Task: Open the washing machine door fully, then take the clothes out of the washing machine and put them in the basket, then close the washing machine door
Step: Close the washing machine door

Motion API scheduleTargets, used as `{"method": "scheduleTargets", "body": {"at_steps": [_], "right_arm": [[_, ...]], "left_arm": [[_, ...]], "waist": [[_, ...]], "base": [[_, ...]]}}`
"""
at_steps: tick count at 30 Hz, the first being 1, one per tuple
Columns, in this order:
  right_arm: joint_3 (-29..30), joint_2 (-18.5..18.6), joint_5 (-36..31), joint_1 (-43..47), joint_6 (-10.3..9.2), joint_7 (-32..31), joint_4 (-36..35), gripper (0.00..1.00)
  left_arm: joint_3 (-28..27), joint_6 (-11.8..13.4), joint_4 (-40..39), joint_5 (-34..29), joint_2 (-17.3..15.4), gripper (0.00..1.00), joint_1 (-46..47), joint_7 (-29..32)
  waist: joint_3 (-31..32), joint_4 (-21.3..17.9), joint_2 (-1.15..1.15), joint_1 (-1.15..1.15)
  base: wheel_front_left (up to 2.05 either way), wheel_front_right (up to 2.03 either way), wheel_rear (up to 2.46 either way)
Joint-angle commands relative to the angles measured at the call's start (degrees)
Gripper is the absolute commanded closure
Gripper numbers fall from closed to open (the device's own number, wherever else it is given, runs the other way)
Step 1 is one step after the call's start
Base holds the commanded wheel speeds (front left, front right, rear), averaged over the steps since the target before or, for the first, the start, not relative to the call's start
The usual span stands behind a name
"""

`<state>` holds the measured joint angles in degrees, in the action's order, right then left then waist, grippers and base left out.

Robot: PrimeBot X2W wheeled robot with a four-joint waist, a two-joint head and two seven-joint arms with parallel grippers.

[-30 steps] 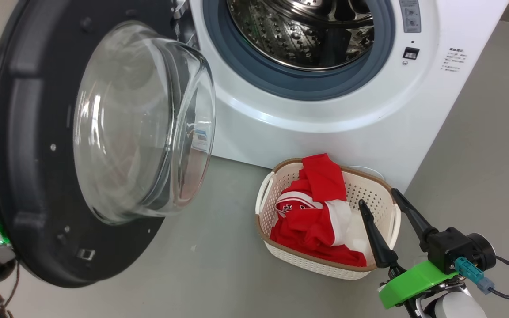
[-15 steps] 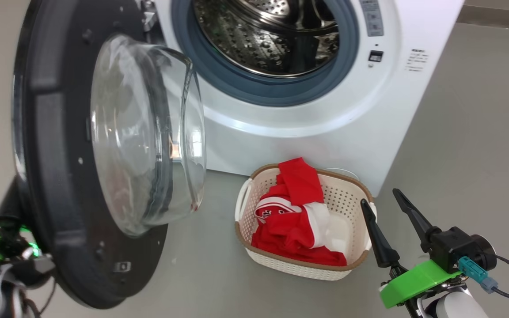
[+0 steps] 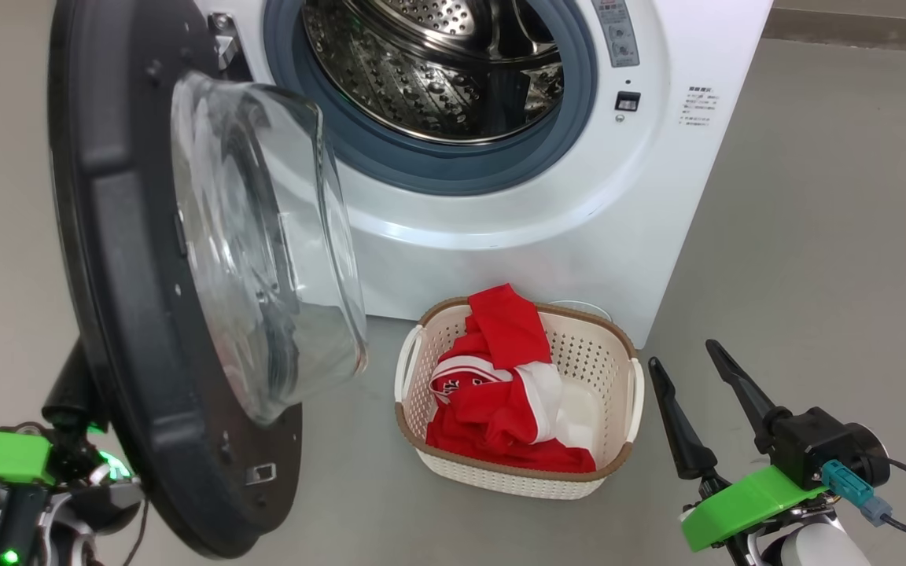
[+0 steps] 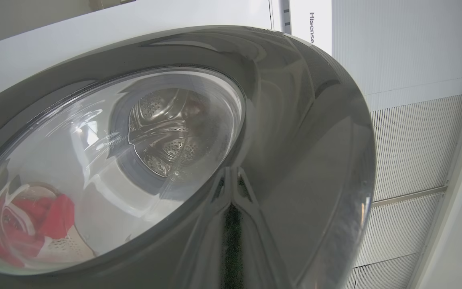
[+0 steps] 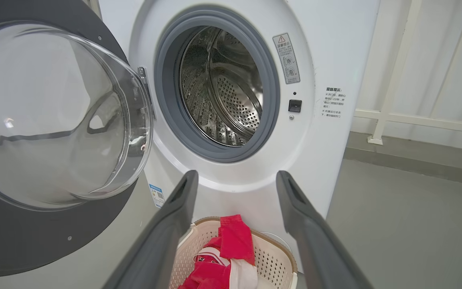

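Left gripper [image 4: 231, 208]: fingers pinched together, tips against the outer black rim of the half-open washing machine door [image 3: 107, 236]. Right gripper [image 3: 681, 354]: fingers spread wide, empty. Basket [image 3: 410, 428] holding clothes [image 3: 500, 409] sits just left of them.

A smooth grey floor [image 3: 830, 220] runs to a darker skirting strip [image 5: 415, 158] along its far edge. A white post [image 5: 393, 76] stands at that strip, with a white rail [image 5: 427, 121] branching off it. The left wrist view shows ribbed pale wall panels [image 4: 411, 148].
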<state>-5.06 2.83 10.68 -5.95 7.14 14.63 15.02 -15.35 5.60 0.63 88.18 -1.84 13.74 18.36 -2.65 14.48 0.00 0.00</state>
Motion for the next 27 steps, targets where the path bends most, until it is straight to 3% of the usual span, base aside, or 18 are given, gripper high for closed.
{"method": "scheduleTargets", "body": {"at_steps": [1, 15, 27], "right_arm": [[-1.17, 0.05, 0.19, -0.36, 0.35, 0.37, -1.43, 0.00], [-1.15, 0.05, -0.09, -0.76, 0.35, 0.37, -1.78, 0.00], [-1.08, 0.05, -0.05, -1.74, 0.35, 0.37, -1.82, 0.00]], "left_arm": [[-0.06, 0.16, -2.43, 0.88, -1.04, 1.00, 0.09, 0.07], [3.46, 0.08, -4.15, 3.90, -1.04, 1.00, -0.37, -1.93], [7.58, -1.45, -2.87, 5.33, -1.04, 1.00, 0.49, -3.44]], "waist": [[0.02, -0.16, 0.00, 0.00], [-1.08, -1.37, 0.00, 0.00], [-2.38, -2.66, 0.00, 0.00]], "base": [[0.00, 0.00, 0.00], [0.00, 0.00, 0.00], [0.00, 0.00, 0.00]]}}
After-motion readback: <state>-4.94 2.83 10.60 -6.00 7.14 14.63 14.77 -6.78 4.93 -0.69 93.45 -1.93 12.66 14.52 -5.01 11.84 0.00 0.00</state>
